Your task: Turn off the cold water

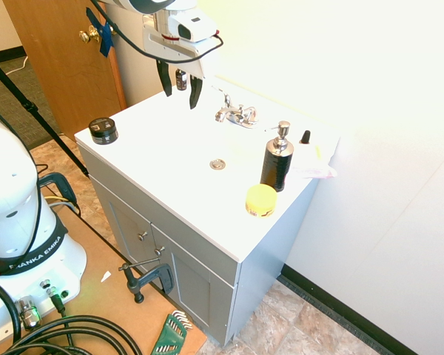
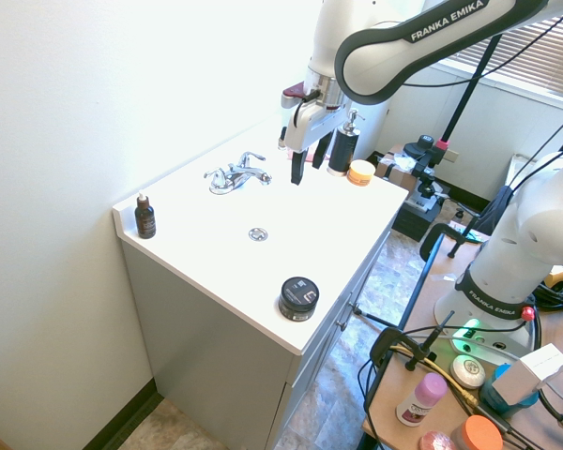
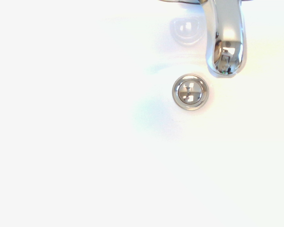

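Note:
A low two-handle chrome faucet (image 1: 237, 113) (image 2: 236, 174) stands at the back of the white sink top (image 1: 170, 148). Its right-hand lever (image 1: 249, 112) (image 2: 253, 157) controls the cold water. No stream shows at the spout (image 3: 225, 42) or over the drain (image 3: 190, 91). My gripper (image 1: 181, 87) (image 2: 307, 159) hangs open and empty above the basin, pointing down and clear of the faucet. Both dark fingers (image 1: 165, 78) are well apart. In the wrist view the spout tip and the drain lie below me.
A black soap bottle (image 1: 277, 163) (image 2: 339, 150) with a silver pump and a yellow round tub (image 1: 260, 200) stand at the right of the counter. A black jar (image 1: 103, 130) sits at the front left corner, a small dark dropper bottle (image 2: 145, 217) by the wall.

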`<state>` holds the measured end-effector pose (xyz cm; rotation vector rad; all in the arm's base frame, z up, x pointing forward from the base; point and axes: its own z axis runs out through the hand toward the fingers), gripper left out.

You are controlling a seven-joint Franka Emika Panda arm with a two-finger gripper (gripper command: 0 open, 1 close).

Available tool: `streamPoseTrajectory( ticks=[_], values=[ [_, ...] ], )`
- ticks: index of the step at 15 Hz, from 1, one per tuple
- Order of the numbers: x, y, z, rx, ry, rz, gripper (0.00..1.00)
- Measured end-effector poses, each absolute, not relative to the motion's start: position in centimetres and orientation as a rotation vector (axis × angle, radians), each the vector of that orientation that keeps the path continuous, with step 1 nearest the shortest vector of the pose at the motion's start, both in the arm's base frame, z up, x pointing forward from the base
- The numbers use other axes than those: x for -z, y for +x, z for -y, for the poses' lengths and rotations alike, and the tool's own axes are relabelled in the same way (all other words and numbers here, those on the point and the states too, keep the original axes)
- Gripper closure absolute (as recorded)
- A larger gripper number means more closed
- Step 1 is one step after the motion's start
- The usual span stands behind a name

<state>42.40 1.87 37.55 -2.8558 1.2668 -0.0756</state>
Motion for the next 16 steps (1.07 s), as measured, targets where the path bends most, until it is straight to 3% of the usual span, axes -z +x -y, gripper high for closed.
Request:
streamPoseTrajectory(
  ticks=[5,10,16],
  values=[
    [-37.4,44.1,-0.2,0.205,-2.832,-1.38,0.0],
    [-35.2,52.1,1.5,0.459,-2.755,-1.646,0.0],
    [-31.0,56.8,3.9,0.462,-2.76,-1.752,0.0]
  ],
)
